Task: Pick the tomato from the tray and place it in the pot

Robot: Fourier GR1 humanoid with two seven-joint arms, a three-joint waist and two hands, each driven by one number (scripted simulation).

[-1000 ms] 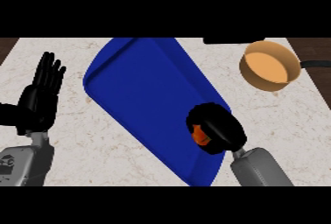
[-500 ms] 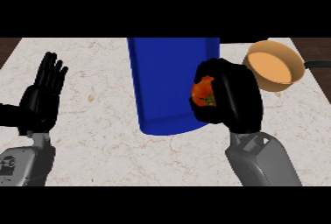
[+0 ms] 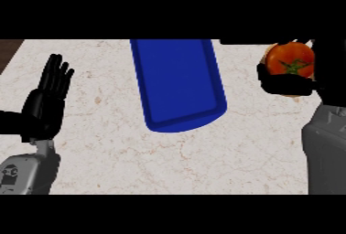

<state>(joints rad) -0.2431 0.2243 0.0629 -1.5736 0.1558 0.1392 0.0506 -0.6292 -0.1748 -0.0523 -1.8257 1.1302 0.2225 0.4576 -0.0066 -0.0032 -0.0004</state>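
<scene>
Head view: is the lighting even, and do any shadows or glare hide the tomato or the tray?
Head view: flat, even lighting, no glare. The tomato reads clearly, red with a green stem, though the right hand curls around it. The blue tray shows only slight shading along its rim. The black left hand shows little surface detail.

Right hand [image 3: 287, 84] now raised to the upper right edge, tomato [image 3: 289, 58] carried off the blue tray [image 3: 179, 82], pot hidden from sight.

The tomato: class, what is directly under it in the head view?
The tomato sits in the curled right robot hand, whose black fingers show beneath it. A pale sliver shows below the fingers; whether that is the pot cannot be told, since the hand covers it.
</scene>
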